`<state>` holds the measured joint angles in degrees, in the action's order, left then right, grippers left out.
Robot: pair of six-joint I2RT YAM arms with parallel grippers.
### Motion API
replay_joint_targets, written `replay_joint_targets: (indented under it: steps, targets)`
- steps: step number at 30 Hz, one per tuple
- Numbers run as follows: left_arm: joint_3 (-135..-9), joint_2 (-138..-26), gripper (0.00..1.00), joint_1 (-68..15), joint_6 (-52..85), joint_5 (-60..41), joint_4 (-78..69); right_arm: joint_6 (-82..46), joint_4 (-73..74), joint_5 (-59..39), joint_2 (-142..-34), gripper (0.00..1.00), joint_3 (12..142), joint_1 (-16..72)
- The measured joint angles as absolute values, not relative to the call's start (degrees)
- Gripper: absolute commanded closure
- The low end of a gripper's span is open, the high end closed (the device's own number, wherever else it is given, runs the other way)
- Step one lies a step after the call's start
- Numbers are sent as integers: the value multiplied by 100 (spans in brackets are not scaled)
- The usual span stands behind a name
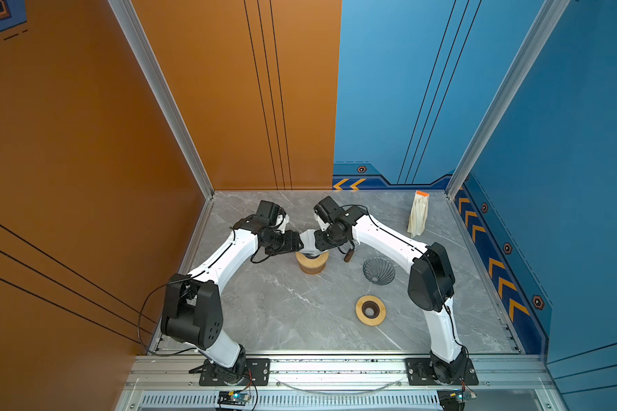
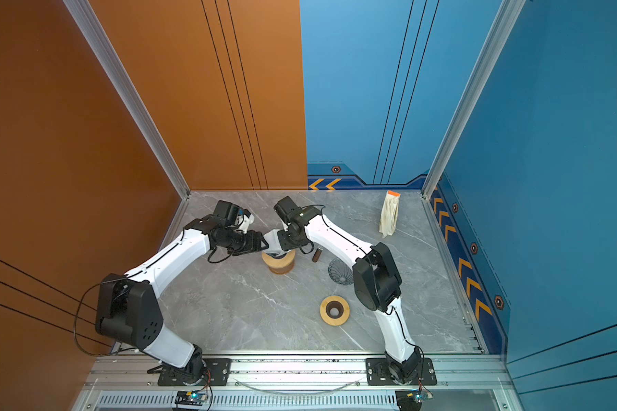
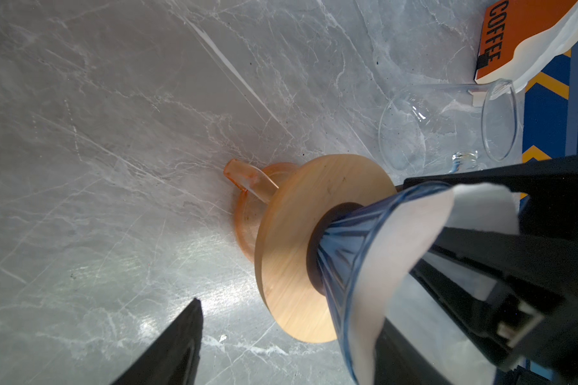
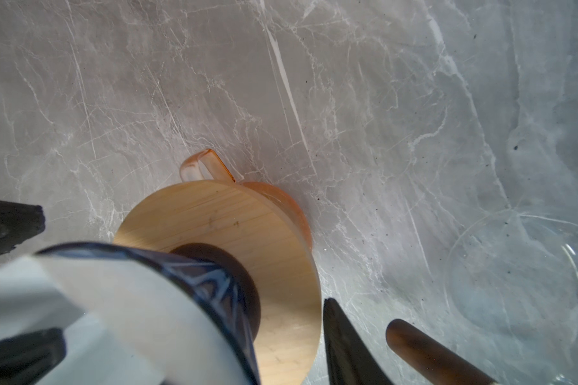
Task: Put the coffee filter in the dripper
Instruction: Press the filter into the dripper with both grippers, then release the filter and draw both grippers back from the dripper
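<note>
Toward the back of the marble table (image 1: 282,313), in both top views, the two arms meet over a wooden collar (image 1: 312,265). The left gripper (image 1: 301,245) and right gripper (image 1: 316,244) crowd the white coffee filter (image 1: 308,237) from either side, probably to seat it evenly. Their bodies hide the fingertips.

In the left wrist view the filter sits inside the blue glass dripper (image 3: 341,266), which is lodged in the collar atop an amber cup (image 3: 244,230). The left fingers (image 3: 181,343) stand wide apart and hold nothing, one well clear of the collar.

In the right wrist view one right finger (image 4: 347,346) stands beside the collar. Its mate is lost behind the paper, so I cannot tell whether that gripper grips. A brown handle (image 4: 427,353) runs off the frame.
</note>
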<state>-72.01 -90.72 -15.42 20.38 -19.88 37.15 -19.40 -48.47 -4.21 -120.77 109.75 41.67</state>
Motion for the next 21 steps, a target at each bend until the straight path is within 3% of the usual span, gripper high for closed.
replay_joint_targets:
  steps: [21]
  targets:
    - [-7717,-8873,21,-1538,2043,-2023,3754,-1802,-4864,-508,-11402,44,11150,4154]
